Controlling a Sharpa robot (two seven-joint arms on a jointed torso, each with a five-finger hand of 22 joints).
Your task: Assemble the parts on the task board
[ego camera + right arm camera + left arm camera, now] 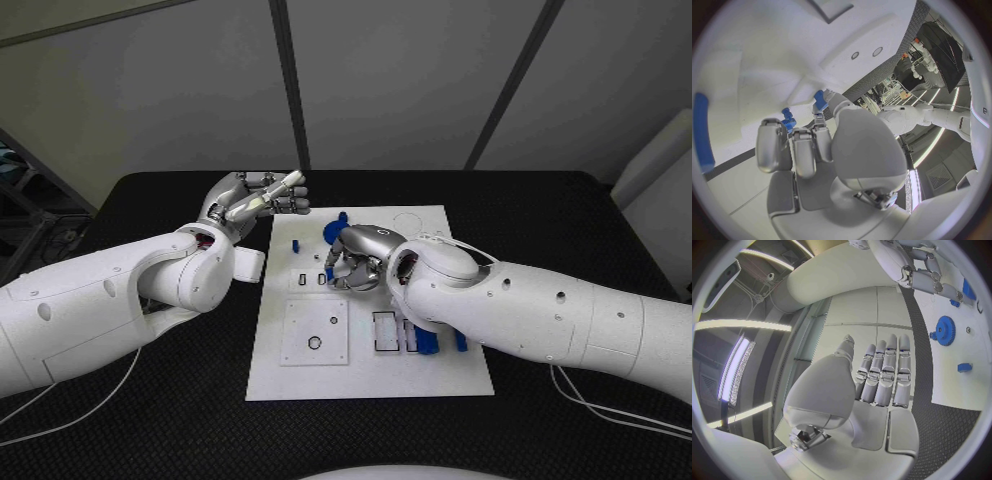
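A small, rigid blue plastic part [787,120], judged light, is pinched by the right hand [361,262] fingers; the left hand [257,200] is held open, empty.

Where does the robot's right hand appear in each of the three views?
Head view: right hand over the middle of the task board.
Left wrist view: right hand beyond the left hand, over the task board.
Right wrist view: right hand central, fingertips toward the task board.
Shared landmark: the white task board.
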